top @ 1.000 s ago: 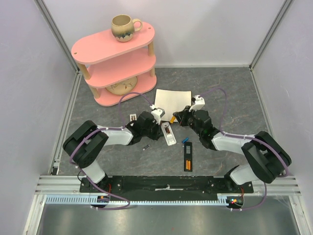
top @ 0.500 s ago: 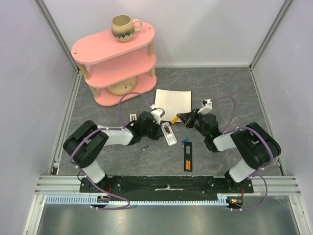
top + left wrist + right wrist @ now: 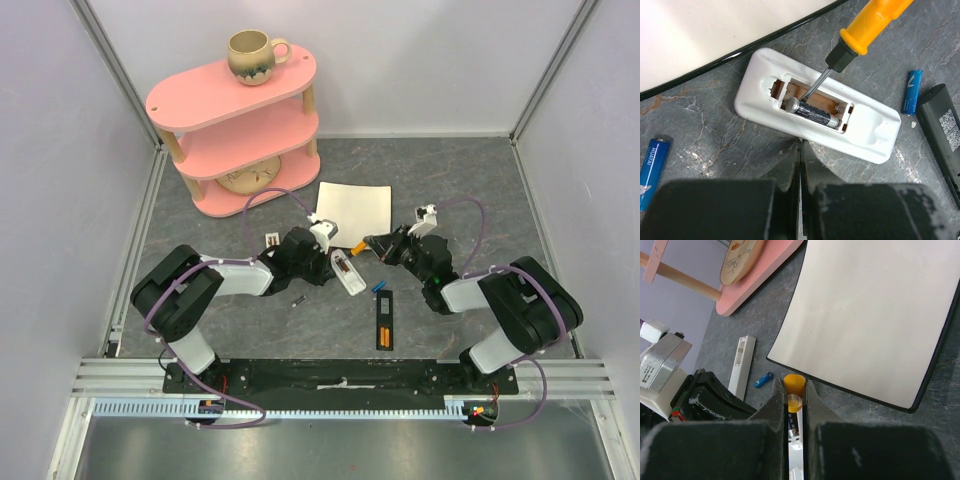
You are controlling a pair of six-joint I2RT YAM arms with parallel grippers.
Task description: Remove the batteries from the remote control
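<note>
A white remote point(image 3: 870, 127) lies back up with its compartment open; it also shows in the top view point(image 3: 347, 272). One dark battery point(image 3: 812, 114) lies in the compartment. My right gripper point(image 3: 794, 390) is shut on the handle of an orange screwdriver point(image 3: 794, 384), whose metal tip point(image 3: 814, 86) reaches into the compartment beside the battery. My left gripper point(image 3: 801, 146) is shut and empty, its tips against the remote's near edge. Loose blue batteries lie right point(image 3: 911, 91) and left point(image 3: 652, 165) of the remote. A black remote point(image 3: 385, 320) holds two orange batteries.
A white board point(image 3: 352, 207) lies just behind the remote. A pink three-tier shelf point(image 3: 225, 125) with a mug point(image 3: 252, 55) stands at the back left. A narrow white piece point(image 3: 741, 365) and a small dark item point(image 3: 297, 299) lie near my left arm.
My right wrist has swung to the right and lower, while the screwdriver tip stays at the white remote. The left arm has not moved.
</note>
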